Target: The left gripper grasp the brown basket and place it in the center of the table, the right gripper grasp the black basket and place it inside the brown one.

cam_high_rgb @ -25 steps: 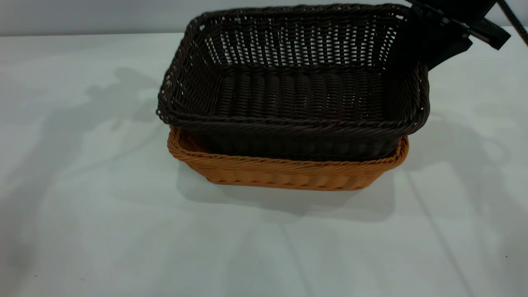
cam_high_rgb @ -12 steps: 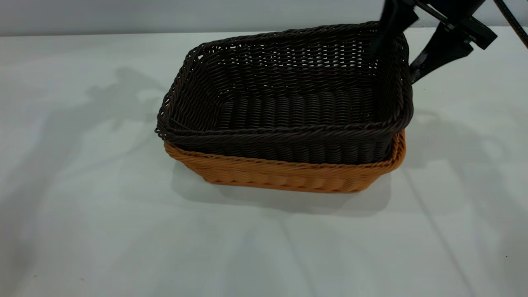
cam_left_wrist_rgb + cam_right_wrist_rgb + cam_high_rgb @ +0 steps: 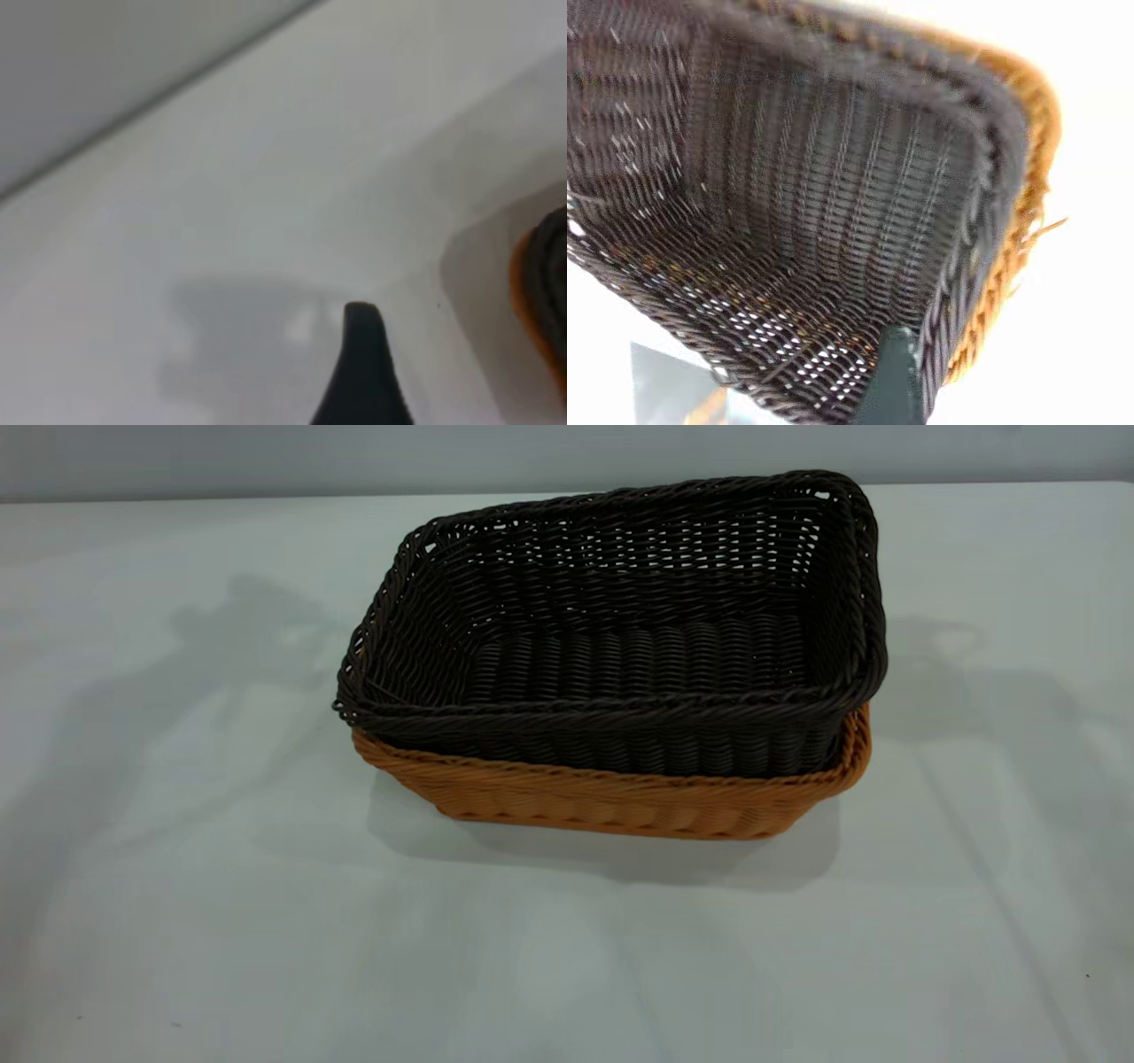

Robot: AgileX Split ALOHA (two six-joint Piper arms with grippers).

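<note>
The black basket sits inside the brown basket near the middle of the table. It rides high and is a little tilted, with its right end raised above the brown rim. Neither gripper shows in the exterior view. In the left wrist view, one black finger of my left gripper hangs over bare table beside the baskets' end, holding nothing. In the right wrist view, my right gripper hovers above the black basket. One finger shows over the basket's inside by its rim, and the brown rim shows outside.
A pale wall runs behind the table's far edge. Arm shadows lie on the table to the left and right of the baskets. No other objects are in view.
The right gripper lowered the black basket into the brown one, opened around its right rim, then lifted out of the exterior view. The baskets have stayed put for the last half second.
</note>
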